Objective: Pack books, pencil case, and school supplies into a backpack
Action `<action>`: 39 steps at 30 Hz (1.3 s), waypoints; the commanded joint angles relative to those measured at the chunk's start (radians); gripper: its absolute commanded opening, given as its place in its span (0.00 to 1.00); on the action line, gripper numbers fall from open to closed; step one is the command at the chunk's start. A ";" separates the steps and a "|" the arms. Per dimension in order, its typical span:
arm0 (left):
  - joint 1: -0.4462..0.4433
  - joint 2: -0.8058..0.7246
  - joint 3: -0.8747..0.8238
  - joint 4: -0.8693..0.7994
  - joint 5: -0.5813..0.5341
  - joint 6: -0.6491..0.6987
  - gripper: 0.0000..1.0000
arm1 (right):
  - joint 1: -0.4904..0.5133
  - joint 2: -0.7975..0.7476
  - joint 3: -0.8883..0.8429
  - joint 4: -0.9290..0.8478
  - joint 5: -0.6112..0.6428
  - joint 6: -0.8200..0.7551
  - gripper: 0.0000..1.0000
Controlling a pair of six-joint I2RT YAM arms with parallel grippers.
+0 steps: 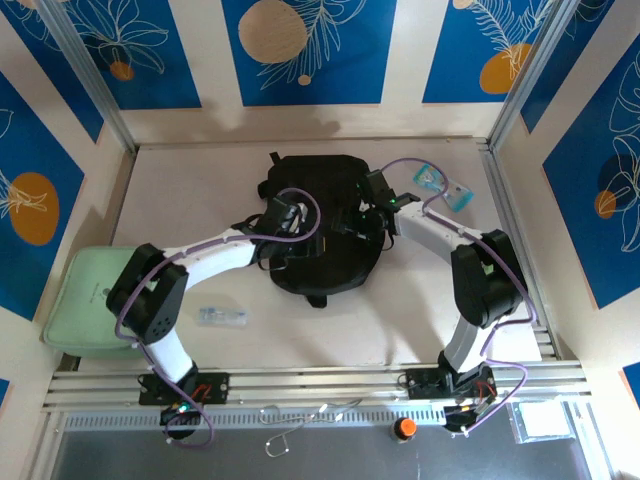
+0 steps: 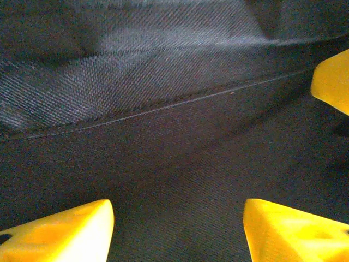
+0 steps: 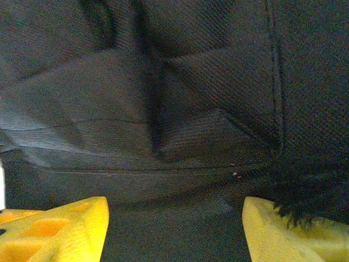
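Backpack (image 1: 320, 270) shows whole from above, seams (image 2: 163, 106) close-up.

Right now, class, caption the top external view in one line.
Left tool and right tool over the black backpack; mint green case at left, clear packet in front.

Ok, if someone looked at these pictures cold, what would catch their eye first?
The large soft black fabric backpack lies mid-table with both white arms bent in over it. The left gripper and right gripper hang open close above its dark weave, yellow fingers spread. A mint green zip case sits at the left edge of the table, and blue wall panels with orange discs ring the scene.
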State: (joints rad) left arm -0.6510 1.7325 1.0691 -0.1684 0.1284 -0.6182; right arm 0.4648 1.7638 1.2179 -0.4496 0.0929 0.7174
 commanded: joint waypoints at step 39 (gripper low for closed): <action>-0.052 0.192 0.542 -0.439 -0.157 0.080 0.39 | -0.177 -0.263 -0.201 0.089 -0.073 -0.041 0.66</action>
State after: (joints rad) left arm -0.6773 1.8881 1.5417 -0.4938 0.0235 -0.5434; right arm 0.3054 1.4872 0.9890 -0.3454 0.0662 0.6949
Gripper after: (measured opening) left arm 0.399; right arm 0.659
